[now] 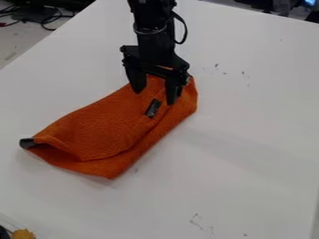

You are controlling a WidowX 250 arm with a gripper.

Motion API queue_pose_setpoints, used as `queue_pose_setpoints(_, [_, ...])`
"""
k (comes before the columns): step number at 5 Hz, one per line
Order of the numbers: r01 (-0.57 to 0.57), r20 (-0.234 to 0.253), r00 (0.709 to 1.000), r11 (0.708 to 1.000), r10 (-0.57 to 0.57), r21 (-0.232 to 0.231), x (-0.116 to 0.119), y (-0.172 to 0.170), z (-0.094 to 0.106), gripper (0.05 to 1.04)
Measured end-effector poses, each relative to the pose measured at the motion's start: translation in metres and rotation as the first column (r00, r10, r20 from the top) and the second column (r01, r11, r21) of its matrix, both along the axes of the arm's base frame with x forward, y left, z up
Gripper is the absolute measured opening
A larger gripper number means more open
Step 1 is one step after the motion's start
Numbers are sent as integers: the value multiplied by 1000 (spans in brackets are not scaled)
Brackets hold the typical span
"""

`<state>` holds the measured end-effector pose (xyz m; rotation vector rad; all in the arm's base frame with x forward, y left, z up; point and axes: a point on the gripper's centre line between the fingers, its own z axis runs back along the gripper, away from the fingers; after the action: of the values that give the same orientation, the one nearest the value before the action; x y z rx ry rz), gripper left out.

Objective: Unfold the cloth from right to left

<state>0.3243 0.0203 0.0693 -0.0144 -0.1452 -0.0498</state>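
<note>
Nearest me, by the counter's [249, 154] near left edge, there's a yellow thing [24, 234] with something black [3, 232] beside it. Small dark marks [196, 221] dot the counter's near part. Farther in, the orange cloth [103, 128] lies folded and slantwise on the counter, its layers showing along the near side. A black tab [27, 143] pokes out at its left corner, and a dark tag [152, 108] sits on top toward the far right end. Over that end hangs the pincer [154, 96], pointing down, its two fingers set well apart above the cloth. More marks [243, 73] lie to the right of it, and past the counter's left edge cables [48, 19] curl.
</note>
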Motion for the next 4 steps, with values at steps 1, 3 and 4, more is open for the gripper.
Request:
queue_pose_setpoints(1, [0,-27,1000,1000,0,-5,-1,-1,-10,1002])
queue_pose_setpoints(3, [-21,-38,999,999,20,-31,2,11,-32,1002])
queue_pose_setpoints(4, [-32,-39,999,999,31,-36,2,19,-36,999])
